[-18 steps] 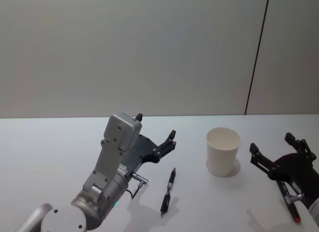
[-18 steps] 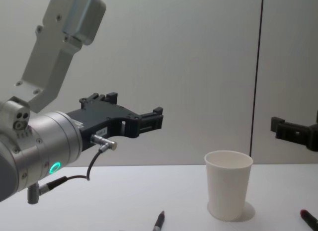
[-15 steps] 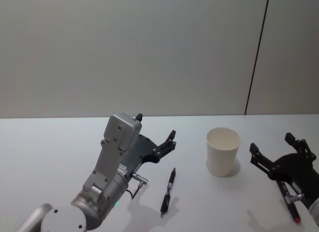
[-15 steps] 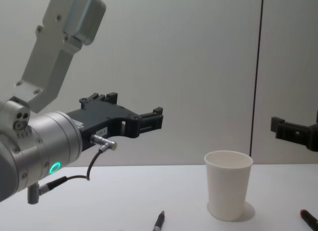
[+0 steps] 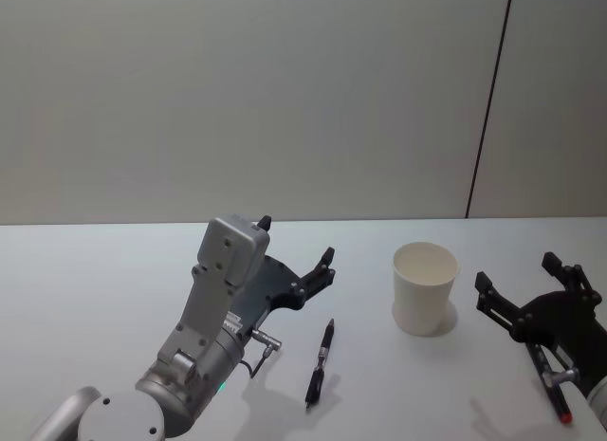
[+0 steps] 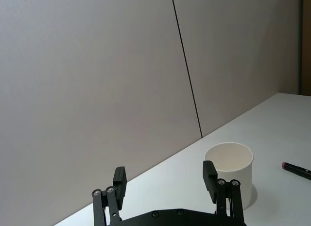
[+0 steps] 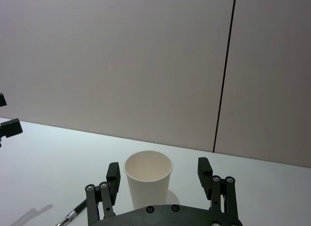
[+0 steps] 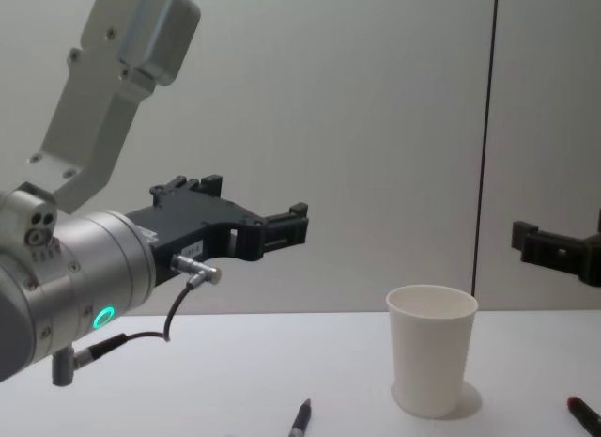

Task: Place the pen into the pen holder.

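Nothing has shifted since the frames a moment earlier: both arms, the pen and the cup sit just as they did.

The pen holder [image 5: 425, 289], a plain white paper cup, stands upright and empty on the pale worktop [image 5: 95, 289]. The pen [image 5: 321, 361], dark and slim, lies flat on the worktop to the left of the pen holder and nearer the robot, apart from it and touched by neither arm.

The left tool [image 5: 297, 240] hangs in the air to the left of the pen holder, above the worktop and a little beyond the pen's far end. Its fingers [image 6: 119, 180] are spread wide with nothing between them and point towards the pen holder.

The right tool [image 5: 517, 275] sits to the right of the pen holder, near it but not touching. It is also spread and empty, and in the right wrist view the cup shows beyond the gap between its fingers [image 7: 112, 173].

A red-tipped marker [image 8: 587, 416] lies on the worktop to the right of the pen holder, nearer the robot, below the right tool.
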